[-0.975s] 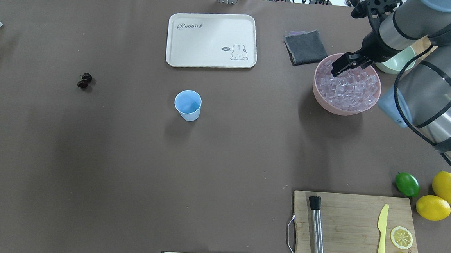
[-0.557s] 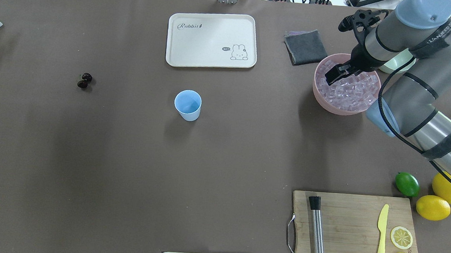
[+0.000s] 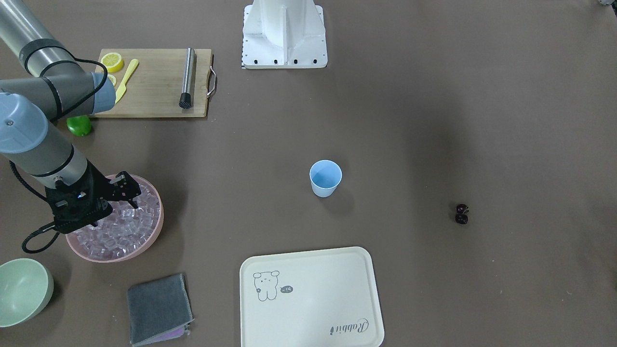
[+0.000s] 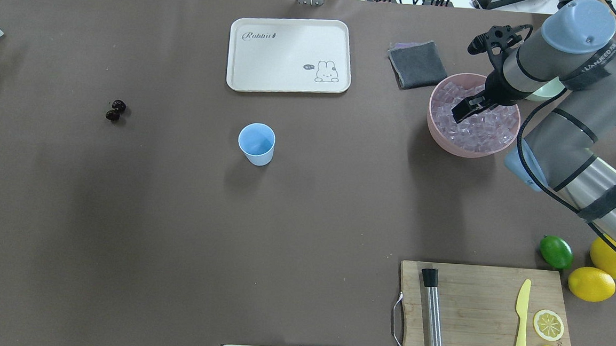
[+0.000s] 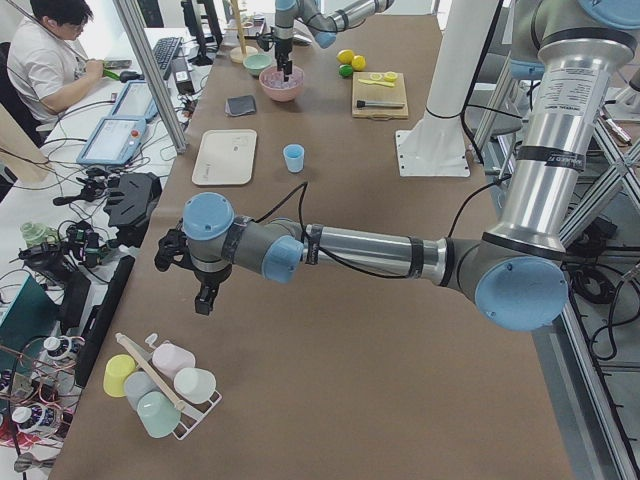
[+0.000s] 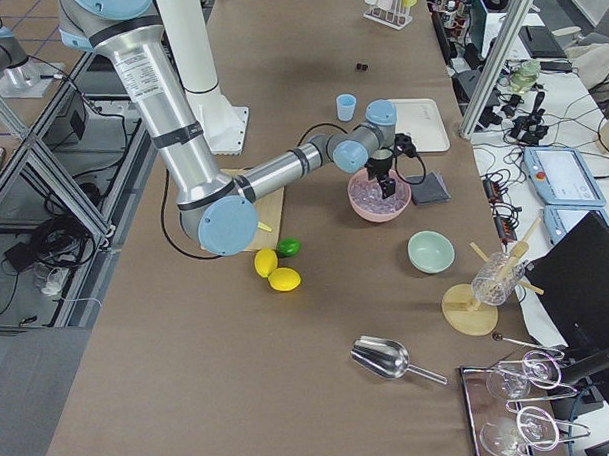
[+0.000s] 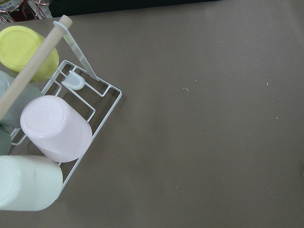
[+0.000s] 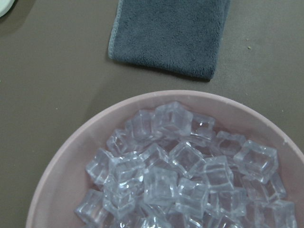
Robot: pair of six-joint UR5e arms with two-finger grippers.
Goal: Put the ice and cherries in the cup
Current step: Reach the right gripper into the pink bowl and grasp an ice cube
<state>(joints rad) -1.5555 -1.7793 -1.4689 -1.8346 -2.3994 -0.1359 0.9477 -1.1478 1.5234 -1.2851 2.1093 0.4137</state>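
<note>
Pink plastic rings the ice point(image 4: 476, 127) — a heap of clear cubes filling the pink bowl point(image 4: 440, 140) on the right of the worktop point(image 4: 305, 221). The right claw point(image 4: 458, 114) hangs tilted over the side of the heap nearer the cup point(image 4: 257, 144), its tips at or just above the top cubes; whether they touch I cannot tell. Its jaws seem parted, though the dark fingers blur together from overhead. The right wrist view shows only cubes, the bowl's rim and the grey cloth point(image 8: 171, 33) just beyond it.

The cup stands upright near the middle of the worktop, well apart from the pink bowl, its inside showing plain blue. The cherries point(image 4: 115, 110) lie as a pair on the bare worktop, well to the cup's left. A cream tray point(image 4: 289, 55) lies beyond the cup.

The left claw point(image 5: 203, 298) shows only in the side view — pointing down over the worktop's left end, near a wire rack point(image 7: 35, 66) of pastel tumblers point(image 7: 54, 128). I cannot tell whether it is open or closed.

A green bowl point(image 3: 21, 291) sits near the pink one, on its far right. Close to the robot, a board point(image 4: 470, 311) carries a steel rod point(image 4: 434, 320), a yellow knife point(image 4: 521, 325) and lemon slices point(image 4: 548, 324); a lime point(image 4: 556, 252) and two lemons point(image 4: 591, 284) lie beside it.
</note>
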